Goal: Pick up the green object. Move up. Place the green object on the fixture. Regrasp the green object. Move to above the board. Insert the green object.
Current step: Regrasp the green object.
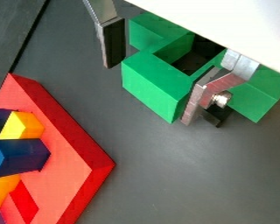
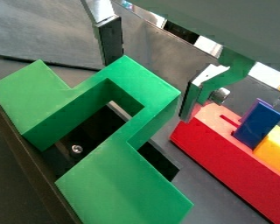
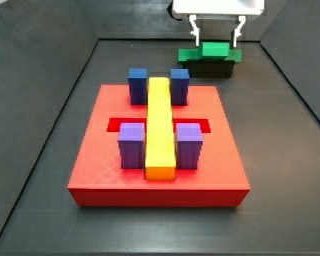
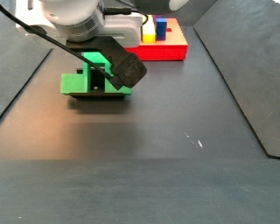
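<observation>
Above fixture (image 3: pixel 214 68), gripper (image 3: pixel 216 41) points down, fingers spread, seemingly straddling green object (image 3: pixel 211 52), not clamping.

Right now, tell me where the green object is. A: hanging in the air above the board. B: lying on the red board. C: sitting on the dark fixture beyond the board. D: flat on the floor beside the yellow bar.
C: in a side view the green object sits on the fixture, beyond the board, with the hand straddling its centre cube, fingers not visibly closed.
</observation>
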